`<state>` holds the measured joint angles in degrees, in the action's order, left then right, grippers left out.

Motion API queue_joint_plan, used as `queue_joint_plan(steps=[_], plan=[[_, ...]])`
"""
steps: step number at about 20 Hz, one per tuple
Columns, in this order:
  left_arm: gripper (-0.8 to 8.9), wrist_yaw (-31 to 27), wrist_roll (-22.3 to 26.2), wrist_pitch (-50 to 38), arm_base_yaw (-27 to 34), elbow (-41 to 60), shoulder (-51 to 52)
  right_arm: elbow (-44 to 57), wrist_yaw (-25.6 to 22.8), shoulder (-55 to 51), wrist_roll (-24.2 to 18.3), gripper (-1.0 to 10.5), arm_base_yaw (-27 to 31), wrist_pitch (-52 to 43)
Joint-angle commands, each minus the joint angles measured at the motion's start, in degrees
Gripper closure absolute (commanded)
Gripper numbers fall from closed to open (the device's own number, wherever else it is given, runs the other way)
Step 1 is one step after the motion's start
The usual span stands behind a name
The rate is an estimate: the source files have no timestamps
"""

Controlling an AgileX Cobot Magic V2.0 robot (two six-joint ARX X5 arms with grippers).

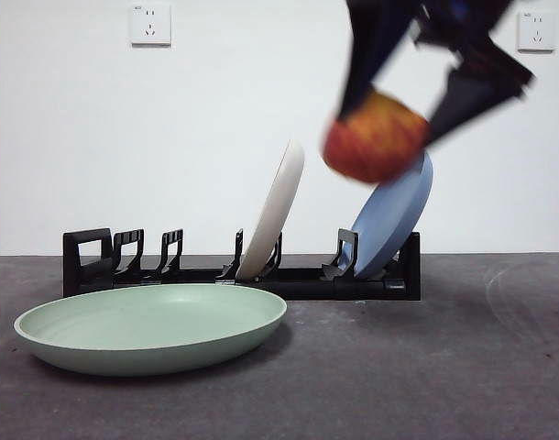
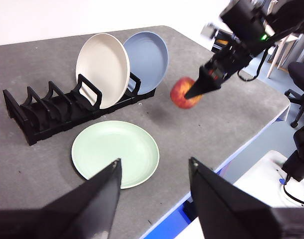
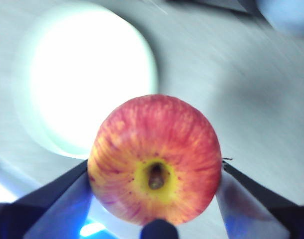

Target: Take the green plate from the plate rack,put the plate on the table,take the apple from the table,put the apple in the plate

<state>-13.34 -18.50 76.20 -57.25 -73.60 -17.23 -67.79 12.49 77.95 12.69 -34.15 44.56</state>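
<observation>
The green plate [image 1: 151,325] [image 2: 115,153] lies flat on the table [image 1: 426,367] in front of the plate rack [image 1: 234,275] [image 2: 52,109]. My right gripper [image 1: 389,137] [image 3: 154,179] is shut on the apple [image 1: 376,136] [image 2: 183,92] [image 3: 154,159] and holds it in the air, above the table to the right of the green plate. In the right wrist view the plate [image 3: 87,82] shows as a bright overexposed disc beyond the apple. My left gripper [image 2: 152,184] hangs open and empty, high above the table's near edge.
A cream-white plate [image 1: 272,211] [image 2: 102,67] and a blue plate [image 1: 394,215] [image 2: 147,59] stand on edge in the rack. Wall sockets [image 1: 150,24] sit on the white wall behind. The table's edge [image 2: 231,154] drops off close to the plate.
</observation>
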Motion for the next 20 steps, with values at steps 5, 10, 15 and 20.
queue_joint_plan(steps=[5, 10, 15, 20], plan=[[5.85, -0.2, -0.6, -0.2, -0.2, 0.2, 0.3, -10.9, -1.0, 6.2, 0.2, 9.6, -8.8, -4.7], [5.85, -0.2, -0.6, -0.2, -0.2, 0.2, 0.3, -22.8, -3.7, 18.4, -1.0, 9.6, -13.9, -3.6], [5.85, -0.2, -0.8, -0.2, -0.2, 0.2, 0.3, -31.2, -10.8, 28.6, -2.4, 9.6, -15.5, 0.5], [5.85, -0.2, -0.8, -0.2, -0.2, 0.2, 0.3, -31.4, -12.5, 34.3, -2.4, 9.6, -15.7, 1.0]])
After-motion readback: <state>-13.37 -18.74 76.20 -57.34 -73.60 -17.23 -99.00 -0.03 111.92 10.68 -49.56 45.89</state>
